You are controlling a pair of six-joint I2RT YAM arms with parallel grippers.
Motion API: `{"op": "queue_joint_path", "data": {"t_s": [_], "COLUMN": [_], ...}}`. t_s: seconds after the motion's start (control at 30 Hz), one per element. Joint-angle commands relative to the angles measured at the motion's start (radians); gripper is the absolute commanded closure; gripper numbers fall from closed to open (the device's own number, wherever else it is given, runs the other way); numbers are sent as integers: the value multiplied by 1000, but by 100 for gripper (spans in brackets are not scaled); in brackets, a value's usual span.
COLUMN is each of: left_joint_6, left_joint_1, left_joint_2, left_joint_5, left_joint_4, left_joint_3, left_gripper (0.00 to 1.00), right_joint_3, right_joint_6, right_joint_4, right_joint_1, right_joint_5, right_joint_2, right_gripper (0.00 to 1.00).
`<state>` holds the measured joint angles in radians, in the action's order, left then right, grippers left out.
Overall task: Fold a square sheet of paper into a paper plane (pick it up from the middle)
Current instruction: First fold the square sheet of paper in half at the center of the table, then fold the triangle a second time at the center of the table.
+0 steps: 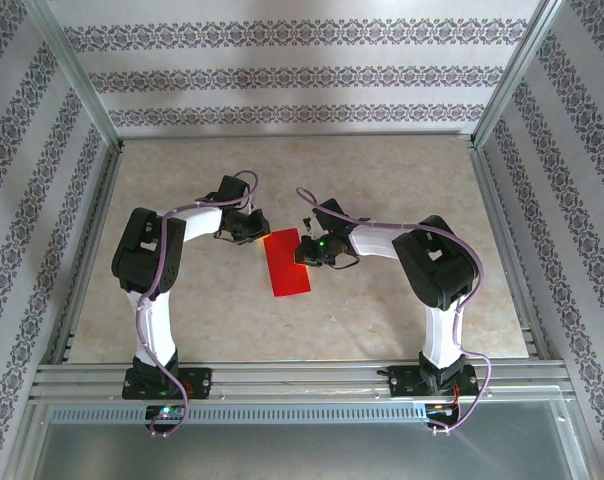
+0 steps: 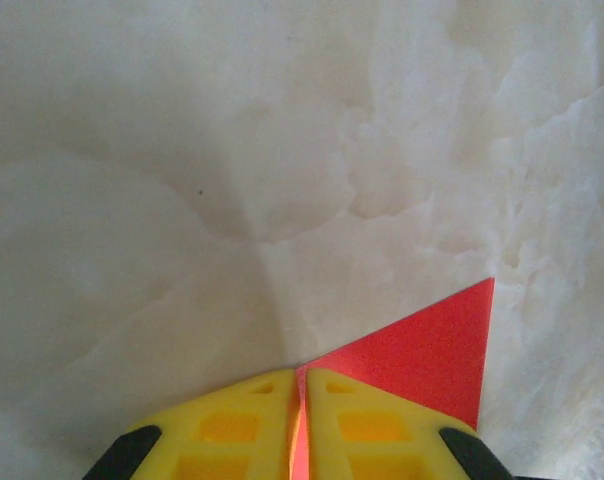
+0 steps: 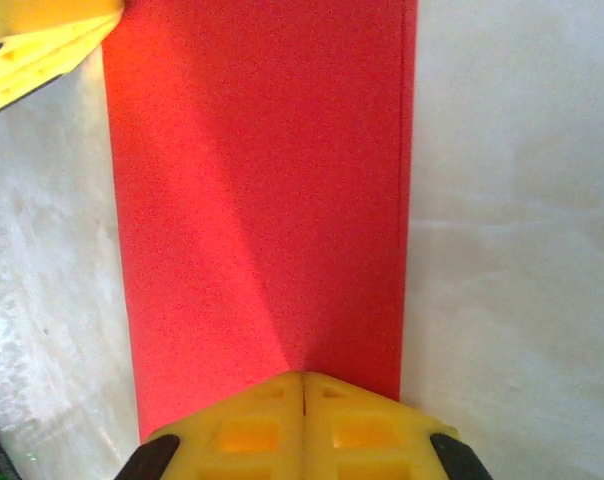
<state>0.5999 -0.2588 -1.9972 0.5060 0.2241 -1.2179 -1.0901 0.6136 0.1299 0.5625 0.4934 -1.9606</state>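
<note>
Between the two hands, the red sheet (image 1: 288, 264) lies flat on the bench (image 1: 402, 180), folded into a rectangle. The left hand (image 2: 302, 375) is slightly open at one corner, a red sliver showing between its yellow fingers (image 2: 232, 430); the rest spreads to its right. The right hand (image 3: 304, 378) is pressed together, its tips on the sheet, inside its edges, with the red running straight ahead. Whether it nips the paper I cannot tell.

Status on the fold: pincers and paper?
Left pincer slightly open at red paper sheet, far corner. Right pincer shut, tips on the sheet, inside its edges. Sheet folded to a rectangle, lying on table. Nothing in the way.
</note>
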Motion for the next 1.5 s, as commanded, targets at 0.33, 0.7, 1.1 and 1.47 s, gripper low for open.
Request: {"op": "queue_joint_path", "data": {"t_s": [0.33, 0.7, 1.1, 1.47], "left_joint_6": [66, 124, 143, 142], "left_joint_1": [37, -69, -69, -69], "left_joint_2": [197, 128, 59, 50], "left_joint_5": [71, 78, 54, 44], "left_joint_4": [-151, -184, -198, -198], "left_joint_3": [136, 176, 200, 213], "left_gripper": [86, 87, 88, 89], "right_joint_3": [-78, -105, -166, -63], "right_joint_6": [-297, -298, -278, 68], "right_joint_4": [400, 404, 369, 134], "right_joint_1": [-39, -44, -53, 71], "right_joint_5": [-110, -84, 76, 77], "right_joint_2": [-113, -118, -31, 95], "right_gripper": [97, 97, 95, 97]}}
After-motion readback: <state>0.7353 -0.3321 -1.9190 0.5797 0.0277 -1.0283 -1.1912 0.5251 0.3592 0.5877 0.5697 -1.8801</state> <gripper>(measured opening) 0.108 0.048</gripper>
